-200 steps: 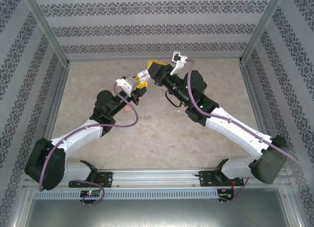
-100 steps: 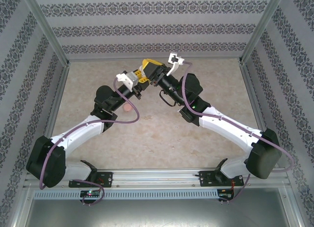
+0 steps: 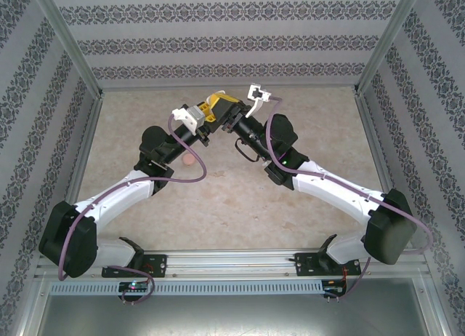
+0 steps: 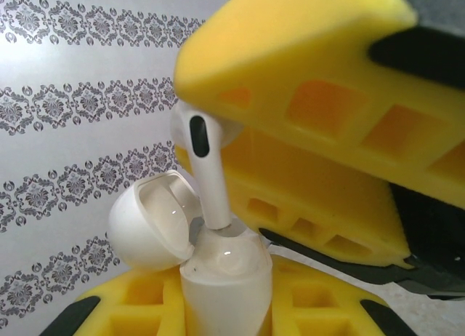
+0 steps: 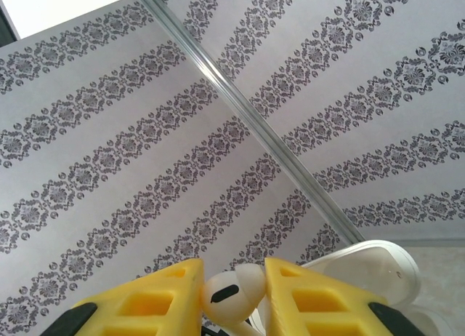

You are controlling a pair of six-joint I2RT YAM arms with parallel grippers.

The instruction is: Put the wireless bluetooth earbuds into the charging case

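Claws first: left claw [image 4: 225,310], nearest my left wrist camera, is closed down tight on the charging case [image 4: 227,289]. I log its yellow fingers [image 4: 127,310] pressed to either side of the white body, which stands upright between them.

Case lid [image 4: 151,220]: hinged open, tipped back to the left, glossy inside.

White earbud [image 4: 205,172]: stem pointing down, its tip meeting the open mouth of the case. Whether it has entered its socket I cannot tell.

Right claw [image 5: 232,296]: narrowed onto the bud's rounded head, one yellow finger on each side. In the left wrist view it comes in from above and to the right of the case. In the right wrist view I see the head squeezed between the two fingers, with the open lid just beyond on the right.

Overhead view: both arms reach forward and inward, and the two claws meet over the far middle of the table [image 3: 232,198].

Small pinkish object [image 3: 187,160]: lying on the table just beside the left arm, too small for me to identify.

Farthest: metal frame post [image 5: 254,140] and patterned wall panels [image 3: 232,41] behind everything
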